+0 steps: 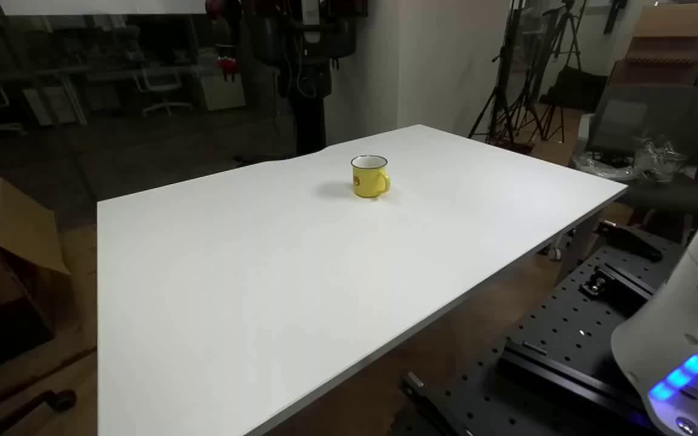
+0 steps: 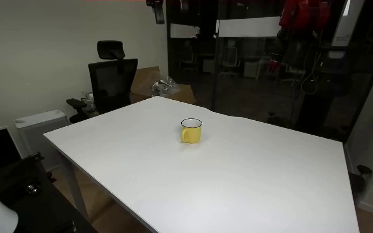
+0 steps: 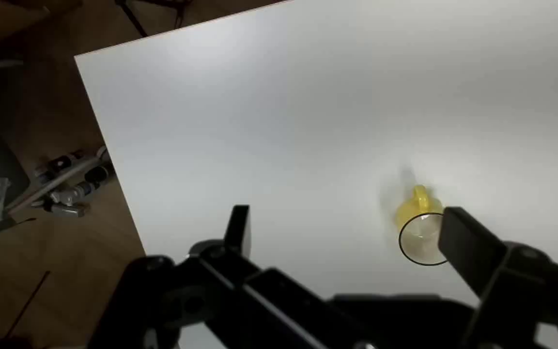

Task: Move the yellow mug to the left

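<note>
The yellow mug (image 1: 369, 180) stands upright on the white table (image 1: 234, 272). It is short, with a white inside, a dark rim line and a side handle. It also shows in an exterior view (image 2: 192, 134) and in the wrist view (image 3: 408, 213). My gripper (image 3: 347, 232) is open, with nothing between its fingers, and is above the table. In the wrist view the right finger covers part of the mug's rim. The mug is apart from the gripper. Dark finger-like parts hang at the top edge of an exterior view, high above the mug.
The robot base (image 1: 676, 339) stands beside the table on a dark perforated plate (image 1: 543, 339). Cardboard boxes (image 1: 16, 242), chairs (image 2: 113, 81) and tripods (image 1: 500, 91) stand around the table. Another robot with red parts (image 2: 306, 19) stands behind the far edge.
</note>
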